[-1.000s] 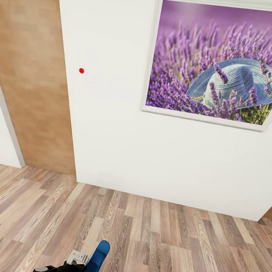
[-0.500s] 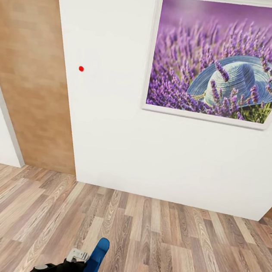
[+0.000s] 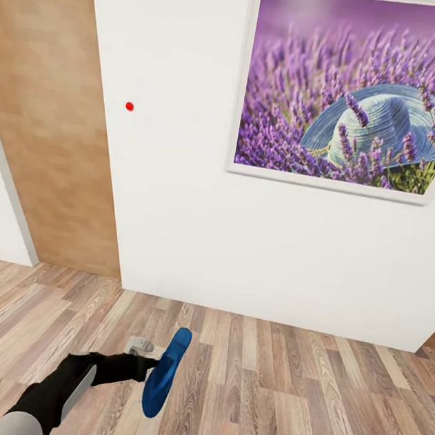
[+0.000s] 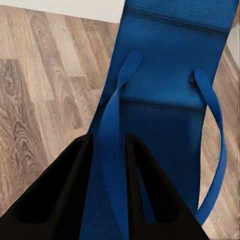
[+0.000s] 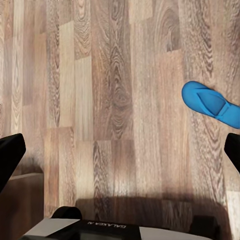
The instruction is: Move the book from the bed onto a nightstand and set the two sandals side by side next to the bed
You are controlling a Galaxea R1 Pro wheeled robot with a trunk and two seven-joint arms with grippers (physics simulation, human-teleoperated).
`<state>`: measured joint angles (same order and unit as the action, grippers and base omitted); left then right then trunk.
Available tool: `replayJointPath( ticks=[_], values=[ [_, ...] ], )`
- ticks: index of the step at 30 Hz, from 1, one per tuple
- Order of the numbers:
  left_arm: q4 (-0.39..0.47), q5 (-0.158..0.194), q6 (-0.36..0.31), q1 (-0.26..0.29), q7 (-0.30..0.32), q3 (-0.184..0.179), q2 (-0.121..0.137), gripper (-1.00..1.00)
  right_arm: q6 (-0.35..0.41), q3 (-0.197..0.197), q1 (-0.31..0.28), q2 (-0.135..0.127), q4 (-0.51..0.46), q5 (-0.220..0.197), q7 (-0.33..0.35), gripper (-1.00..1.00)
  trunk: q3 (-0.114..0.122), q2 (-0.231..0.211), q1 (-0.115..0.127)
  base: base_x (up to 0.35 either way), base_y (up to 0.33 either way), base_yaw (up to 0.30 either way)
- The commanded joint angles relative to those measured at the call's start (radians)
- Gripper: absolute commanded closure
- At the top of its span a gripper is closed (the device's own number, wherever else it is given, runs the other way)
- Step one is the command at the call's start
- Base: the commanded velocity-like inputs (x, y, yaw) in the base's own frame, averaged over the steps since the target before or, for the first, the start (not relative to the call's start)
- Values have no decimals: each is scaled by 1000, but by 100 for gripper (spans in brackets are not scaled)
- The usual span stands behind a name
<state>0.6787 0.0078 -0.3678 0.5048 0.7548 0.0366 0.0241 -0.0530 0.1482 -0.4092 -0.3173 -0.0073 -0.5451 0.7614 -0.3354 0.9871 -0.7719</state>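
left fingers (image 4: 107, 195) pinch a blue sandal (image 3: 165, 371).

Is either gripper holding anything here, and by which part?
The left gripper holds a blue sandal by one arm of its strap. The right gripper is open and empty.

White wall (image 3: 174, 225), lavender picture (image 3: 358, 92), wood-plank floor (image 3: 275, 393).

Left end effector (image 3: 153, 367) clamped shut, arm extended forward.
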Motion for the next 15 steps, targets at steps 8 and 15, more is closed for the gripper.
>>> replayJointPath(
  ticks=[8,15],
  values=[
    [13,112,-16,0,46,3,80,100,-1,8,-1,0,1,-6,7,-100,-26,57,-31,0,0,0],
    [12,132,-14,0,41,-2,82,100,8,5,-1,-7,-3,-7,10,-100,-48,106,-58,0,0,0]
  ],
)
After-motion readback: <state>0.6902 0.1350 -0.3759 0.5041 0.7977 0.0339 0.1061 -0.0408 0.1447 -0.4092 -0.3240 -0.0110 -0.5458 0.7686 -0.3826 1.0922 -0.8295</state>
